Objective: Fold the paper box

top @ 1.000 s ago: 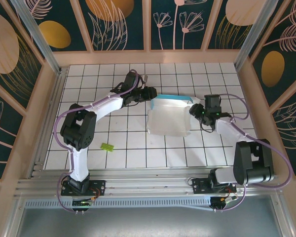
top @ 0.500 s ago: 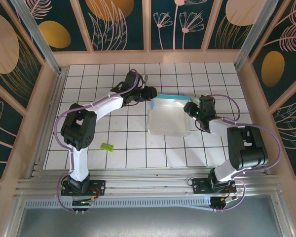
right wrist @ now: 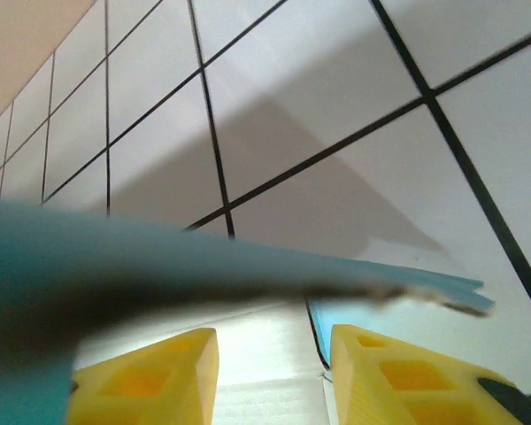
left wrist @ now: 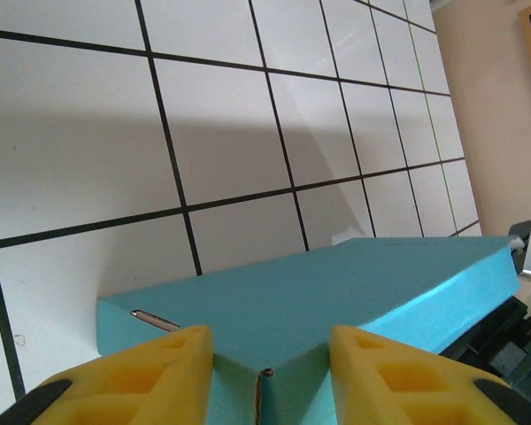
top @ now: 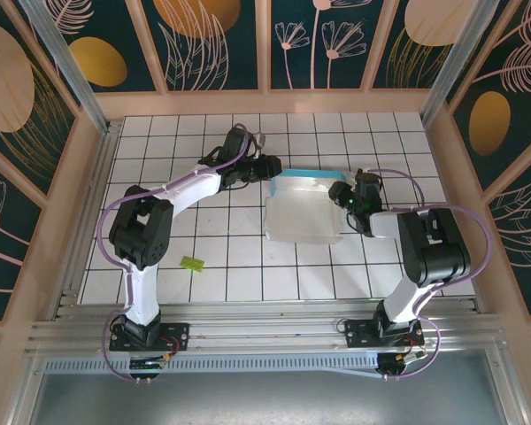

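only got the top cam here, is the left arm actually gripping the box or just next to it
Observer: Gripping. On the left wrist camera a corner of the paper box fills the left gripper, turquoise touching both yellow fingers.
Operator: and the right one
Observer: On the right wrist camera the box's white face lies between the jaws of the right gripper, but I cannot tell whether they pinch it.
Operator: any flap in its way
Observer: A blurred turquoise flap crosses just beyond that gripper, casting a shadow on the tiled table.
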`<state>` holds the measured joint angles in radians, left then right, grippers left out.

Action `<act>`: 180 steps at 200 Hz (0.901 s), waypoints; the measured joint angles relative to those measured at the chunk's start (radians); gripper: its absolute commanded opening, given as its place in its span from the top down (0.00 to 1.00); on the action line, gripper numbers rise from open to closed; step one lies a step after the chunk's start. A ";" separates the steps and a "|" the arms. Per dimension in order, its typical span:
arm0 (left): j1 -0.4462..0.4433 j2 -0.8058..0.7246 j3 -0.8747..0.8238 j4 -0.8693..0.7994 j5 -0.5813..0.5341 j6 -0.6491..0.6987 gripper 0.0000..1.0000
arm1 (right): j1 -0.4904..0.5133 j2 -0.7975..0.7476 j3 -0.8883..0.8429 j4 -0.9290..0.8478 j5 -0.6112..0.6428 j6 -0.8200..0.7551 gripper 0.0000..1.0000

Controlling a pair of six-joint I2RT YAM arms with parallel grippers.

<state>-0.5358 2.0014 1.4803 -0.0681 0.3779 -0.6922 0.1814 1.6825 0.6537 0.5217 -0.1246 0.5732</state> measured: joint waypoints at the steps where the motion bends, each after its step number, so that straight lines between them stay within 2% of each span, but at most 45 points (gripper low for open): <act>1: 0.000 0.000 0.000 0.000 0.000 0.000 0.61 | 0.000 0.000 0.000 0.001 -0.002 0.001 0.70; 18: 0.000 0.000 0.000 0.000 0.000 0.000 0.62 | 0.006 0.003 0.000 0.021 -0.008 0.004 0.69; 72: 0.000 0.002 0.002 -0.002 -0.001 0.000 0.62 | 0.012 0.004 -0.006 0.056 -0.083 0.003 0.58; 95: 0.000 0.003 0.008 -0.011 -0.005 0.003 0.62 | 0.014 -0.096 -0.062 0.026 -0.077 -0.032 0.49; 112: 0.000 0.005 0.014 -0.018 -0.013 0.004 0.62 | 0.010 -0.226 -0.105 -0.014 -0.078 -0.101 0.36; 127: 0.000 0.011 0.022 -0.018 -0.019 0.003 0.62 | -0.006 -0.336 -0.127 -0.039 -0.081 -0.181 0.22; 150: 0.000 0.022 0.037 -0.019 -0.020 0.003 0.62 | -0.050 -0.442 -0.140 -0.064 -0.069 -0.320 0.17; 180: 0.000 0.039 0.064 -0.032 -0.020 0.006 0.62 | -0.097 -0.446 -0.141 -0.090 -0.049 -0.460 0.16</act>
<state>-0.5358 2.0399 1.5448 -0.1001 0.3580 -0.6857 0.0849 1.2366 0.5125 0.4313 -0.1734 0.1131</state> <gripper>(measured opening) 0.386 0.843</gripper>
